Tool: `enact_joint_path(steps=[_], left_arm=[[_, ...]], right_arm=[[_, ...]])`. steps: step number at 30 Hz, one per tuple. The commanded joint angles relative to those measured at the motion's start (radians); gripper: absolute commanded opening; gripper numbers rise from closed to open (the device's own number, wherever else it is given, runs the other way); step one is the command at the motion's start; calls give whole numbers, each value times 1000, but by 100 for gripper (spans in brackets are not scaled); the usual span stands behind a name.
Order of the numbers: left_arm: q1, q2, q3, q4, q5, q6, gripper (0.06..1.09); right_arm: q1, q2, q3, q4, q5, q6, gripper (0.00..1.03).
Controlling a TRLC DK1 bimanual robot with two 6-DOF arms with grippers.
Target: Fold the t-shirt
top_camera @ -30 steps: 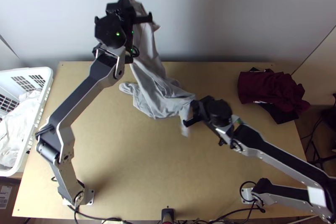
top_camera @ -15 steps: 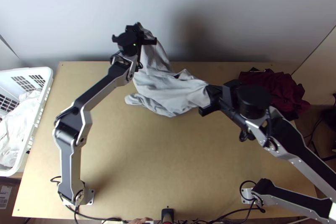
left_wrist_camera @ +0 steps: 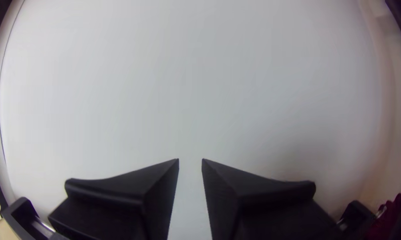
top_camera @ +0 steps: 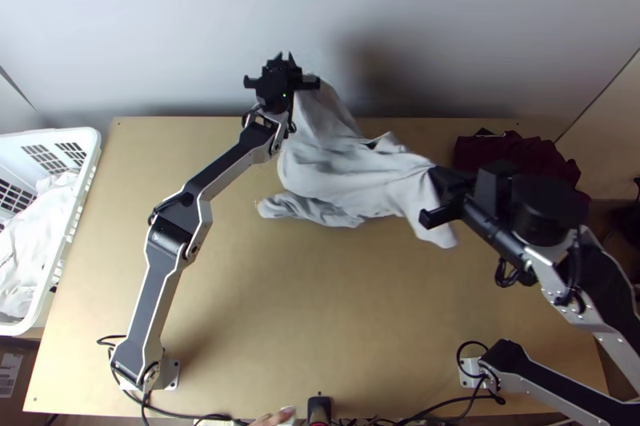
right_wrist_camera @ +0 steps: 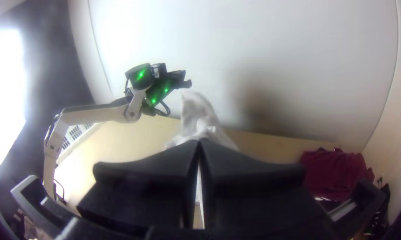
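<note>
Pale wall (top_camera: 464, 18) stands behind the light wooden tabletop (top_camera: 304, 330). Across the upper middle of the frame, the light grey t-shirt (top_camera: 344, 174) stretches loosely in creases, its upper end beside the left end effector (top_camera: 286, 58). That one, at upper centre-left, has its fingers slightly apart with nothing gripped between them. Right of centre, the right end effector (top_camera: 438, 197) is pinched nearly closed on the shirt's other end, where a flap hangs down. Maroon cloth (top_camera: 516, 153) lies bunched at upper right; a white basket (top_camera: 90, 142) holding white cloth (top_camera: 24, 246) sits at the left edge.
</note>
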Motion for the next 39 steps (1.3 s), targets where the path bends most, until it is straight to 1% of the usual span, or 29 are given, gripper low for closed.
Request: enact_joint_path(steps=[1, 2, 3, 4, 6, 7, 8, 9, 11, 15, 19, 25, 29, 34, 37, 39], left_arm=[[23, -100, 15, -66, -50, -33, 66], [34, -129, 14, -108, -50, -44, 88], [49, -159, 12, -167, -49, -59, 103], [69, -211, -8, -259, -47, -85, 103], [82, -269, -63, -285, -40, -88, 103], [86, -321, -123, -305, -3, -88, 103], [92, -376, -190, -309, 26, -87, 103], [94, -481, -308, -308, 69, -84, 103], [94, -559, -396, -303, 102, -84, 103], [86, -804, -664, -303, 172, -78, 103], [86, -996, -858, -326, 174, -55, 103], [77, -1239, -1097, -481, 174, -56, 103], [-58, -1401, -1278, -590, 174, -26, 103], [-124, -1496, -1445, -576, 174, -4, 103], [-167, -1519, -1507, -504, 175, 13, 103], [-239, -1513, -1537, -460, 171, 27, 103]], right_arm=[[-10, -22, 72, -38, -14, 2, 3], [-10, -22, 77, -40, -15, 2, 3], [-12, -22, 81, -40, -15, 4, 3], [-12, -14, 91, -40, -15, 7, 3], [-13, -11, 100, -40, -15, 6, 3], [-13, -8, 107, -38, -15, 6, 3], [-13, -5, 115, -38, -15, 6, 3], [-18, -4, 123, -36, -15, 6, 3], [-19, -4, 124, -36, -15, 6, 3], [-35, -5, 120, -36, -15, 10, 3], [-47, -5, 115, -36, -15, 13, 3], [-70, -7, 107, -38, -15, 29, 3], [-70, 6, 106, -36, -15, 29, 3], [-67, 27, 97, -38, -15, 29, 3], [-64, 36, 97, -44, -15, 29, 3], [-64, 42, 97, -50, -17, 32, 3]])
